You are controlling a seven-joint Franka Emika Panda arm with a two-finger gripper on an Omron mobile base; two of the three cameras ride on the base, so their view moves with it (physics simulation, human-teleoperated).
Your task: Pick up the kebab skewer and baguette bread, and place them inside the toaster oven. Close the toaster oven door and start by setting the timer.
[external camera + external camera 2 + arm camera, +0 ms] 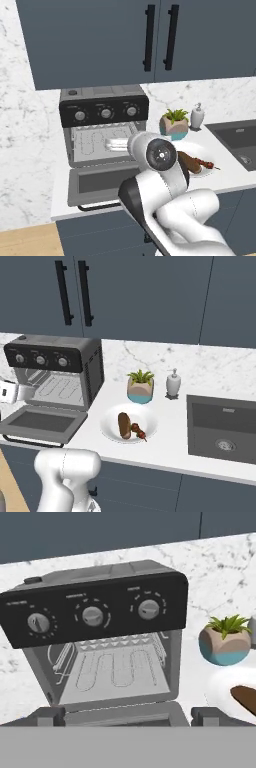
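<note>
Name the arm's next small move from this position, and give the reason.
Probably swing right and down toward the white plate, over the brown baguette loaf. The loaf and the chunk-studded kebab skewer lie there untouched, the grey-and-black toaster oven has its door dropped open, and the jaws stand open and empty.

My counter (165,453) is plain white. Directly on it, at nine o'clock of the right base view, stands the toaster oven (55,373). At the centre rests a white plate (112,428). Just beyond the plate, toward twelve o'clock, sits a potted plant (140,387), with a soap dispenser (173,383) just beside it. A dark sink (222,428) is sunk in at three o'clock.
</note>
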